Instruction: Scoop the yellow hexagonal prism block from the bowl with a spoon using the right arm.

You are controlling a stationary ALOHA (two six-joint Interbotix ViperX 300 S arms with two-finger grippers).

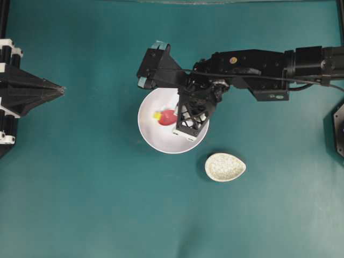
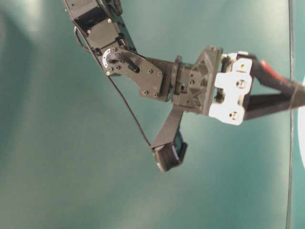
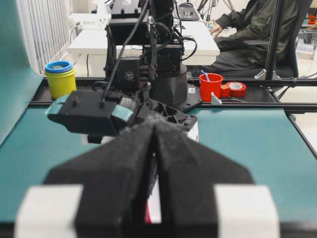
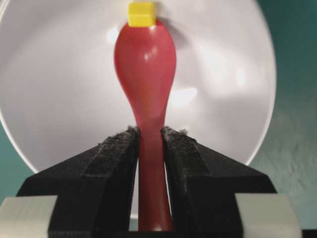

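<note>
light: bright, even | glare: soft spots on bowl (image 4: 223, 74) | blur: left-wrist foreground (near tool (image 3: 154, 198)) soft

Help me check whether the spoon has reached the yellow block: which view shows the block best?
The right wrist view: the yellow block sits sharp at the tip of the spoon inside the bowl. The overhead view shows it small beside the spoon. The table-level and left wrist views do not show it.

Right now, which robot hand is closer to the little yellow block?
The right gripper; it hangs over the bowl, its spoon tip at the yellow block. The left gripper sits far off.
</note>
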